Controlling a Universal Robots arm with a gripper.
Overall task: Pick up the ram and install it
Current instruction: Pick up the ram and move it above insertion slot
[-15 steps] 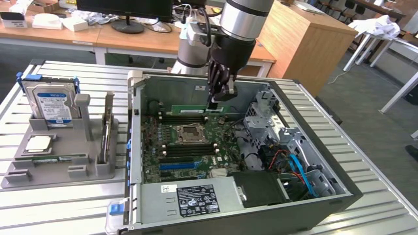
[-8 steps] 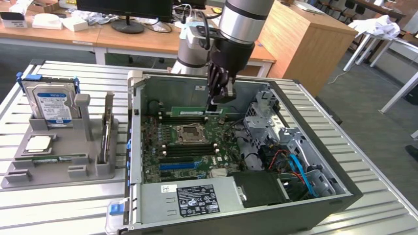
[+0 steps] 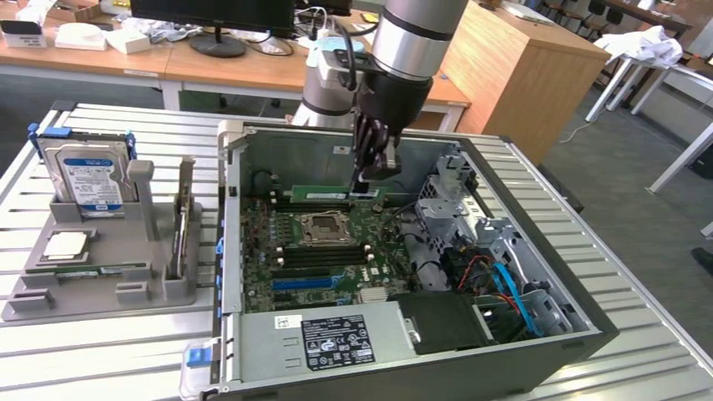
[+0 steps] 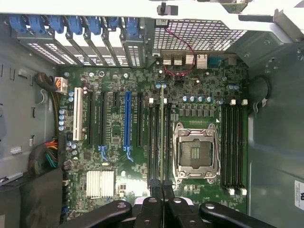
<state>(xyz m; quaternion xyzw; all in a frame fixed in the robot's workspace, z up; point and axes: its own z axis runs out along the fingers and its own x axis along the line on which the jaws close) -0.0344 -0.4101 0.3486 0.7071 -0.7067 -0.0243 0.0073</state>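
Long, thin green circuit-board ram stick (image 3: 330,194) is standing on edge inside the open grey metal computer case (image 3: 557,276). It is running lengthwise along the long black memory slots (image 4: 154,137) beside the square silver CPU socket (image 4: 195,152). This alignment is putting its contact edge in line with a slot. Whether it is seated: cannot tell.

Black two-finger gripper (image 3: 375,174) is pinching the stick's upper edge near one end, closed on both faces, which is holding it upright.

Arm is reaching straight down into the case, wrist vertical, facing the green motherboard (image 4: 135,168) squarely.
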